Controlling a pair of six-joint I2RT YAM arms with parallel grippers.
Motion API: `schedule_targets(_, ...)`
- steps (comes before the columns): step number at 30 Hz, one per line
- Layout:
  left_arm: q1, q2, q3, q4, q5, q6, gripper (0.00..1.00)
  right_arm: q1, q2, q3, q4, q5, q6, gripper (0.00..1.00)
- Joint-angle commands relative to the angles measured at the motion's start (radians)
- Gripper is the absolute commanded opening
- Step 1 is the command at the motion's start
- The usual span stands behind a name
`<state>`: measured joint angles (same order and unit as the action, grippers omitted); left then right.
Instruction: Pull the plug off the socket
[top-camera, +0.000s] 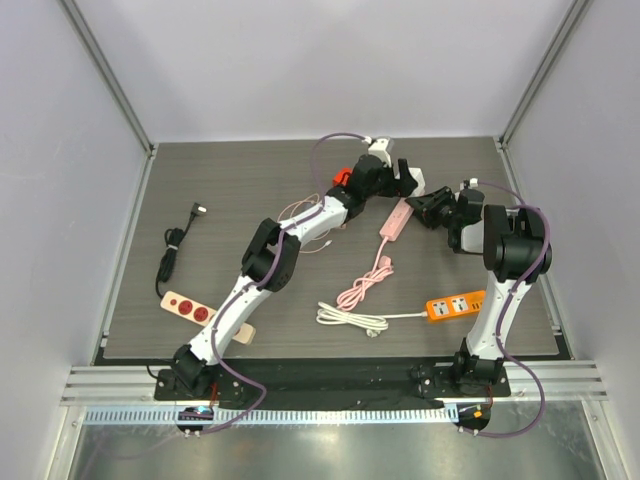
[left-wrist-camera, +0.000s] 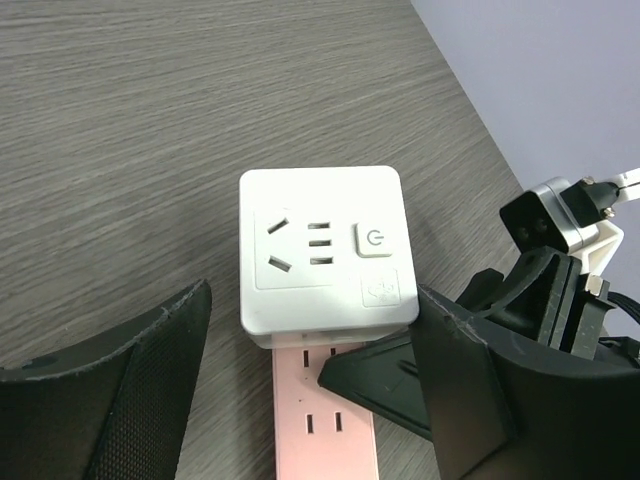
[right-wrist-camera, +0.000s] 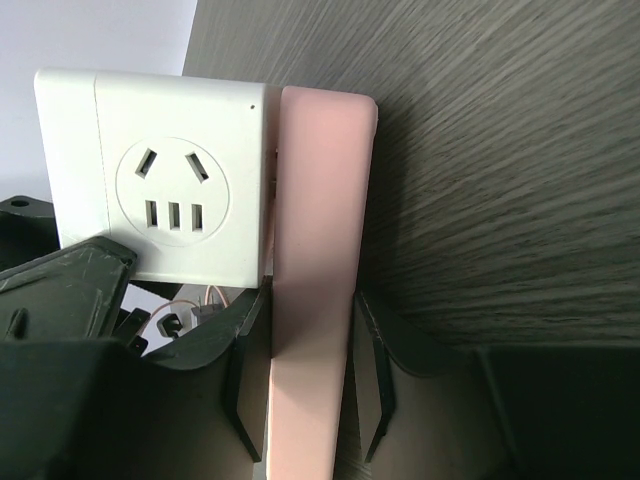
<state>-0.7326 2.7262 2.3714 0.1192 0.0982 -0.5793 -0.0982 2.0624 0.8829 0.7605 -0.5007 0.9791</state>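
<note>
We see right gripper (right-wrist-camera: 308, 330) clamped on pink socket strip (right-wrist-camera: 318, 180), left gripper (left-wrist-camera: 310, 310) spread wide around white cube plug (left-wrist-camera: 322, 250).

Grey woodgrain table (top-camera: 250, 180), pale lilac walls (top-camera: 330, 60)

The left arm (top-camera: 250, 270) stretches diagonally from its base toward the far end of the pink strip (top-camera: 397, 220), elbow bent. The left claw (left-wrist-camera: 312, 300) is spread wide, one finger on each side of the strip, touching neither edge. The right arm (top-camera: 510, 260) stands upright and folds down toward the strip's right side. The right claw (right-wrist-camera: 310, 310) pinches the strip's socket face and back.
</note>
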Motion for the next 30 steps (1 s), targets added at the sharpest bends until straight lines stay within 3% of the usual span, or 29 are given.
schedule_targets(1,0.001,0.000,0.048,0.037,0.000,-0.027,0.78,0.020,0.024,0.004,-0.023,0.005,-0.068,0.01)
schedule_targets(7,0.001,0.007,0.052,0.066,0.029,-0.031,0.46,0.020,0.024,0.004,-0.026,0.008,-0.069,0.01)
schedule_targets(9,0.001,0.000,0.051,0.057,0.035,-0.025,0.21,0.020,0.024,0.004,-0.029,0.010,-0.069,0.01)
schedule_targets(11,0.004,-0.014,0.042,0.057,0.049,-0.021,0.03,0.020,0.022,0.004,-0.030,0.011,-0.072,0.01)
schedule_targets(12,0.007,-0.029,0.017,0.077,0.057,-0.025,0.00,0.020,0.022,0.004,-0.032,0.011,-0.072,0.01)
schedule_targets(19,0.048,-0.082,-0.139,0.295,0.152,-0.221,0.00,0.020,0.024,0.007,-0.036,0.011,-0.076,0.01)
schedule_targets(21,0.042,-0.100,-0.143,0.231,0.121,-0.133,0.00,0.020,0.024,0.010,-0.039,0.013,-0.076,0.01)
schedule_targets(22,0.010,-0.138,-0.132,0.068,-0.020,-0.054,0.00,0.020,0.024,0.008,-0.043,0.014,-0.077,0.01)
schedule_targets(23,-0.014,-0.151,-0.100,0.010,-0.094,0.128,0.00,0.020,0.024,0.010,-0.044,0.016,-0.077,0.01)
schedule_targets(25,-0.062,-0.178,-0.089,-0.041,-0.248,0.231,0.00,0.020,0.027,0.011,-0.046,0.016,-0.079,0.01)
schedule_targets(28,-0.051,-0.210,-0.155,0.014,-0.203,0.190,0.00,0.020,0.024,0.010,-0.049,0.019,-0.079,0.01)
schedule_targets(30,-0.015,-0.214,-0.176,0.054,-0.129,0.064,0.00,0.020,0.021,0.008,-0.050,0.022,-0.079,0.01)
